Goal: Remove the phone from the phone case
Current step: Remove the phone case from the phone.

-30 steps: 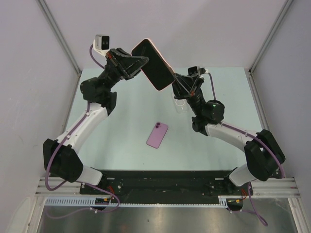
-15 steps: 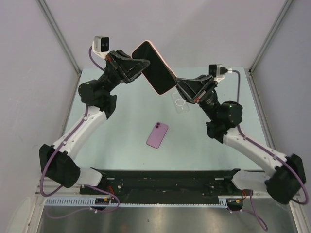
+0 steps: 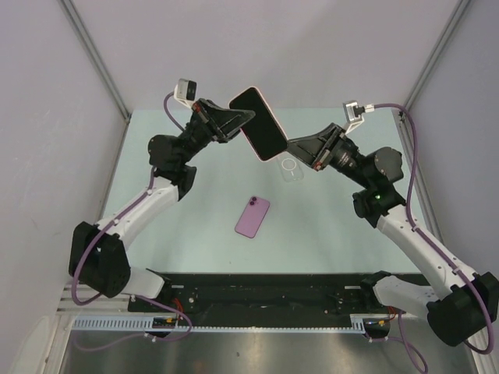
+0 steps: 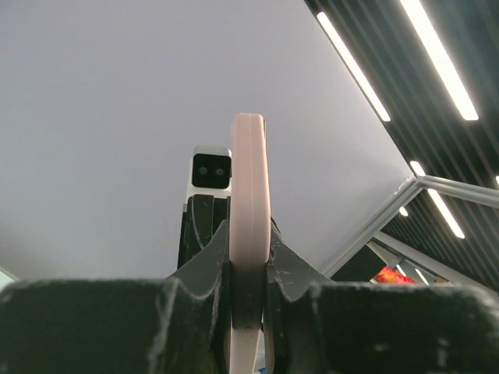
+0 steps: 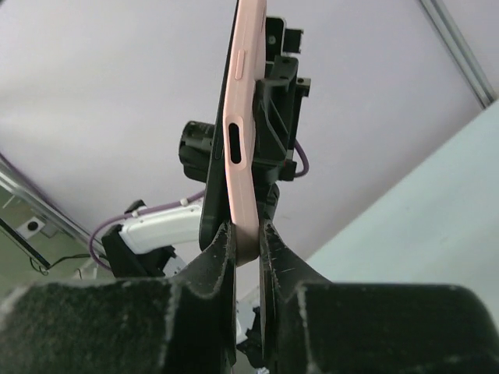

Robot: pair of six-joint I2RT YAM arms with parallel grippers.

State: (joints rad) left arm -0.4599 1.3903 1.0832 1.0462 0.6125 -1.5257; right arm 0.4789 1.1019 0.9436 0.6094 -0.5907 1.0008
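Where left hand (image 3: 248, 117) faces right hand (image 3: 290, 146) — phone (image 3: 261, 134) clamped.

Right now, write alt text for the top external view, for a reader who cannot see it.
Both arms hold a pink-cased phone in the air between them, the left pincer shut on one end and the right pincer on the other. On the pale green table below lie a purple phone and a clear case.
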